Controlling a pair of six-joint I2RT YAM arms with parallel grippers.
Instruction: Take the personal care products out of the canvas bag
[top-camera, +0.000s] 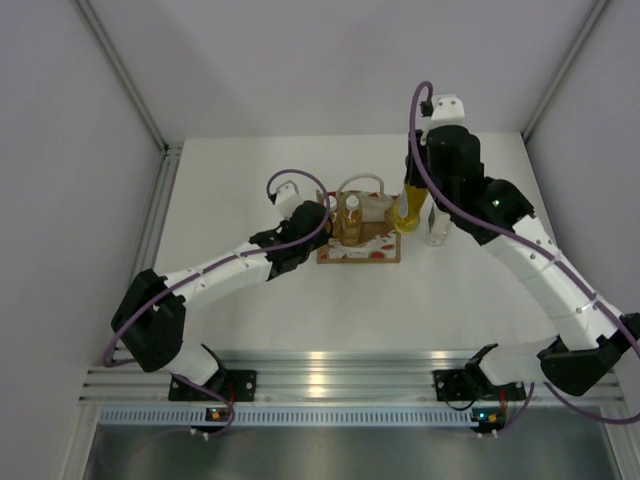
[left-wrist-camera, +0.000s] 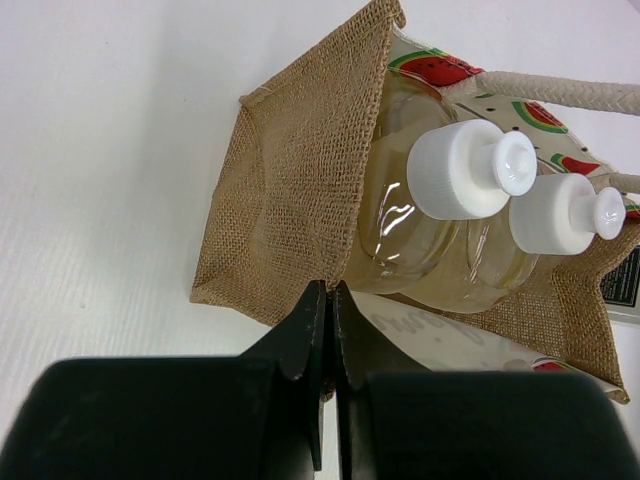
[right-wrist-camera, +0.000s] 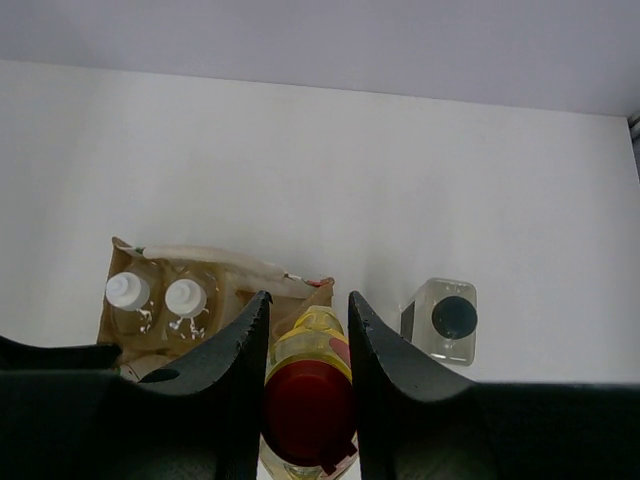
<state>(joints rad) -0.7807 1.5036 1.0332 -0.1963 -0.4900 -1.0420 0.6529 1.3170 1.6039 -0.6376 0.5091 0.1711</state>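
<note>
One red-capped yellow bottle sits clamped in the right gripper, right of the canvas bag; the left gripper pinches the bag's left wall.

rough woven canvas bag, glossy plastic amber bottles and yellow bottle, matt white table.

white matte table, boxed in by pale grey walls: back wall, left wall, right wall. slim metal corner posts slanting up from the far corners. aluminium side rail along the table's left edge. ribbed aluminium rail across the near edge, streaked with soft glare; slotted strip just below it; dark grey surface beneath. even, diffuse light, faint shadows only.
</note>
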